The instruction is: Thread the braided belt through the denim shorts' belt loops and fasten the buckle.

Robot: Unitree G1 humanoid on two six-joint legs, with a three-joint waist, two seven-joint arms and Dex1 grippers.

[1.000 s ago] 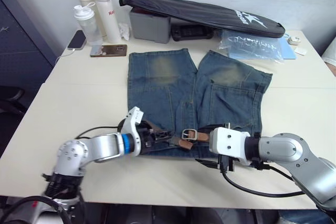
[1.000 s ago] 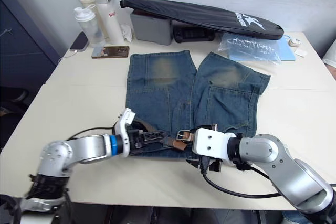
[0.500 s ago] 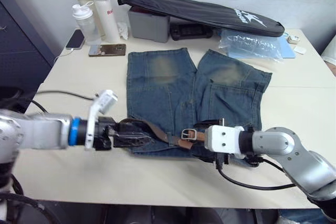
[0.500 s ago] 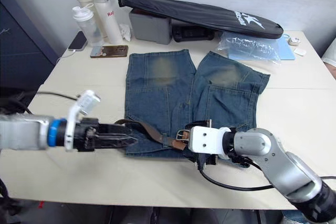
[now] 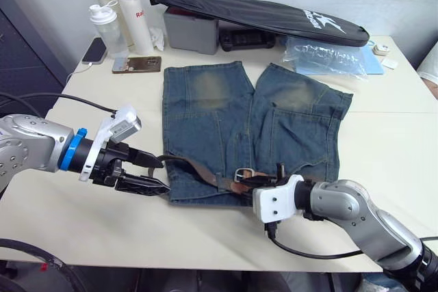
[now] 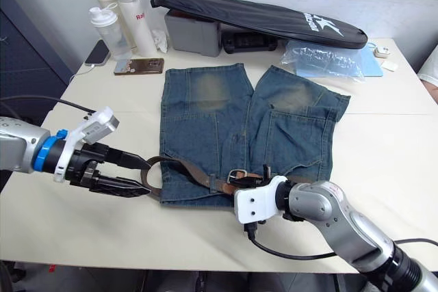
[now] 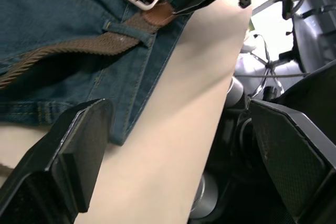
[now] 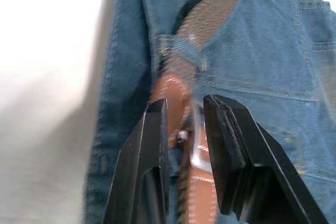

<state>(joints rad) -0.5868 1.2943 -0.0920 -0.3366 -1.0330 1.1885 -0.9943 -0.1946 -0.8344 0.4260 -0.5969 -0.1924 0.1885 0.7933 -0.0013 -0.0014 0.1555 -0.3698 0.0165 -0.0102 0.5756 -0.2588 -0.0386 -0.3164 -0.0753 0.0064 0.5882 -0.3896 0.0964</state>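
The denim shorts point(image 5: 246, 128) lie flat on the cream table point(image 5: 383, 135), waistband toward the robot, with the braided belt point(image 5: 198, 167) running along that waistband and its brown strap passing under one of the belt loops point(image 7: 123, 28). The buckle point(image 5: 244, 174) sits near the middle of the waistband, just beside the right gripper point(image 8: 185, 129), whose two black fingers are still part open around the tan leather and metal at the belt's buckle end, not yet grasping it. The left gripper point(image 5: 140, 172) hovers off the shorts' left corner, its two fingers spread wide and holding nothing, with the belt's looped end just beside its tips. One belt, one pair of shorts and one buckle are in sight; one loop shows clearly in the left wrist view. The left arm reaches in low from the table's left edge, forearm nearly level; the right arm bends inward along the near edge, its wrist pointing toward the buckle.
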